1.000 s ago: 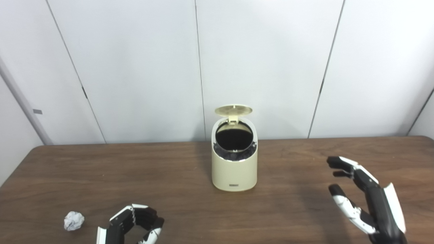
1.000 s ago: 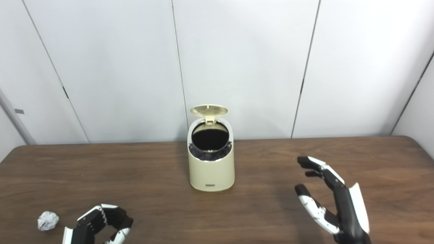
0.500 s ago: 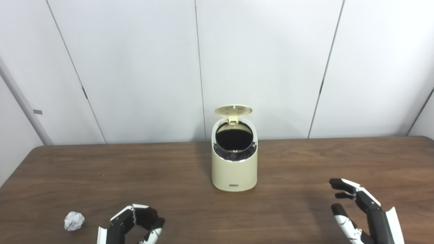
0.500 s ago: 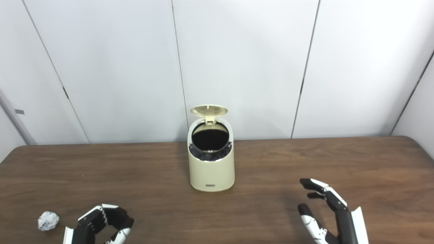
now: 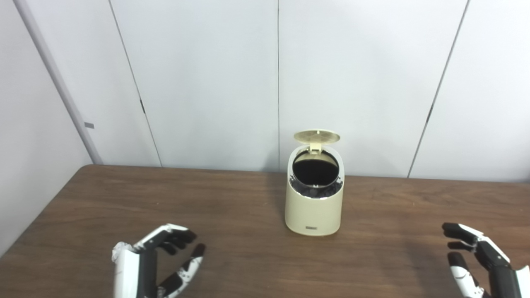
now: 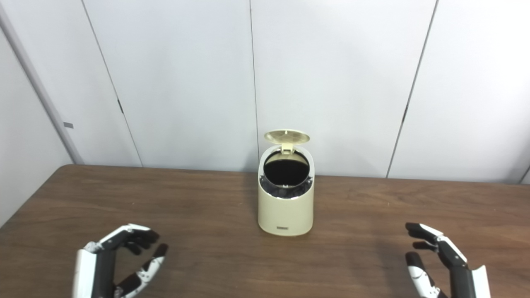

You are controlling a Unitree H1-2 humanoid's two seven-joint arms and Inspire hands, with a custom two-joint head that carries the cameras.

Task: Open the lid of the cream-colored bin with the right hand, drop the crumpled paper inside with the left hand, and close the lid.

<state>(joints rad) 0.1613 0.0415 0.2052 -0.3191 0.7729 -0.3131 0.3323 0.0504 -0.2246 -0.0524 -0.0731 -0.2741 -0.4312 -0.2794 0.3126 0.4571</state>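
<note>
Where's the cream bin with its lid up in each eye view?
Left eye view: cream bin right of centre, on the far half of the table.
Right eye view: close to centre.
Shared landmark: the raised lid sits just right of a wall panel seam.

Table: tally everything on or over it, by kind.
Bin: 1
Hands: 2, left hand and right hand
Paper: 1, mostly hidden behind the left hand
Total: 4

Smooth matt cream plastic bin on a dark wood-grain table with a low sheen.
</note>
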